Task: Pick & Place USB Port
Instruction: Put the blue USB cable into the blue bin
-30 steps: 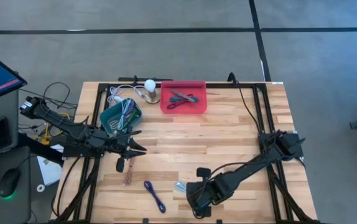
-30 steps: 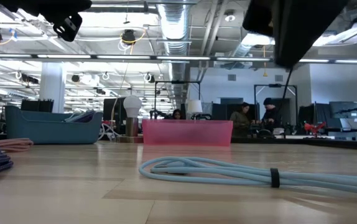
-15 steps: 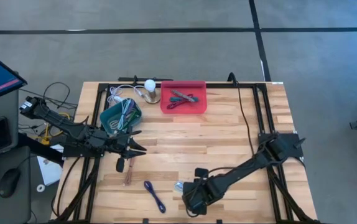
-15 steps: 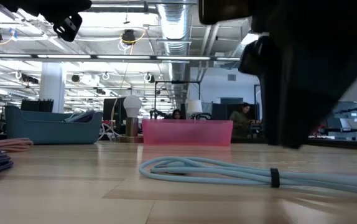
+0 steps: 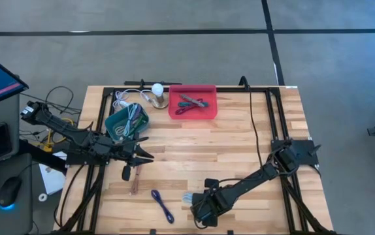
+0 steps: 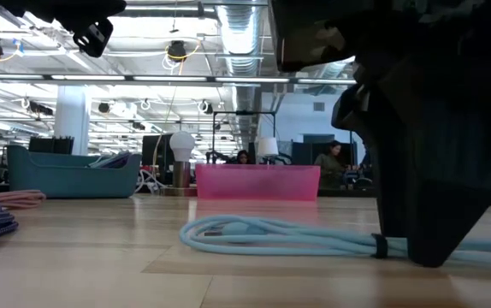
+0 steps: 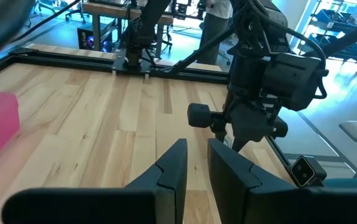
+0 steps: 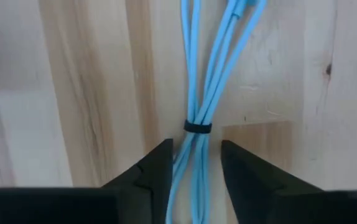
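Currently the right end effector [image 8: 195, 163], open astride the light-blue cable [image 8: 204, 81] at the frame's bottom, may pinch only some strands.

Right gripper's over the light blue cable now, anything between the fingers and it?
Nothing visible. The right gripper is open, its fingers straddling the light blue cable beside its black tie on the bare table.
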`<state>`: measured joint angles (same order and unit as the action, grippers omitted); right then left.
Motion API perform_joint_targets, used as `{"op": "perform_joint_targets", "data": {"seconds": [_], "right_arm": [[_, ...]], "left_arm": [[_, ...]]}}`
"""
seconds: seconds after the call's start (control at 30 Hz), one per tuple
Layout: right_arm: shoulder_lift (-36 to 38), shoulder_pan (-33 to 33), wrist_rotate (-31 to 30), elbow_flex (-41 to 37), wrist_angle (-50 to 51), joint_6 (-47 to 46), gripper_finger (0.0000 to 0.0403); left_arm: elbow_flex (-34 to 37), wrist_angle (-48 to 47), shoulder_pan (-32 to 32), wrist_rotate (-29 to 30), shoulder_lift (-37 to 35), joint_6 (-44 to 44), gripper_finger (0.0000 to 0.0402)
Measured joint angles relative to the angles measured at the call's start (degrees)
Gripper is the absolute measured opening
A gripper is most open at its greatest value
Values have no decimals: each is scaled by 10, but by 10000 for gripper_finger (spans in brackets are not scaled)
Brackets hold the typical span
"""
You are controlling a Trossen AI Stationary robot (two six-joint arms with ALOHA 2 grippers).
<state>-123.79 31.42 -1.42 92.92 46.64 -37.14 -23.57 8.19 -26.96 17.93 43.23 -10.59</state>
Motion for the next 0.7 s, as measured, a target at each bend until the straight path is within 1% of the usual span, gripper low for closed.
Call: {"op": "perform_joint_targets", "data": {"seconds": [0.1, 0.27, 0.3, 0.43, 0.53, 0.7], "right_arm": [[0, 0, 1, 0, -2, 0, 97], [1, 0, 1, 0, 0, 1, 21], [3, 0, 1, 0, -1, 2, 11], [3, 0, 3, 0, -2, 2, 13], [3, 0, 4, 0, -2, 4, 4], [23, 1, 2, 0, 7, 9, 3]], "left_arm": [[0, 0, 0, 0, 0, 0, 62], [0, 0, 0, 0, 0, 0, 62], [0, 0, 0, 0, 0, 0, 62], [0, 0, 0, 0, 0, 0, 62], [0, 0, 0, 0, 0, 0, 62], [0, 0, 0, 0, 0, 0, 62]]}}
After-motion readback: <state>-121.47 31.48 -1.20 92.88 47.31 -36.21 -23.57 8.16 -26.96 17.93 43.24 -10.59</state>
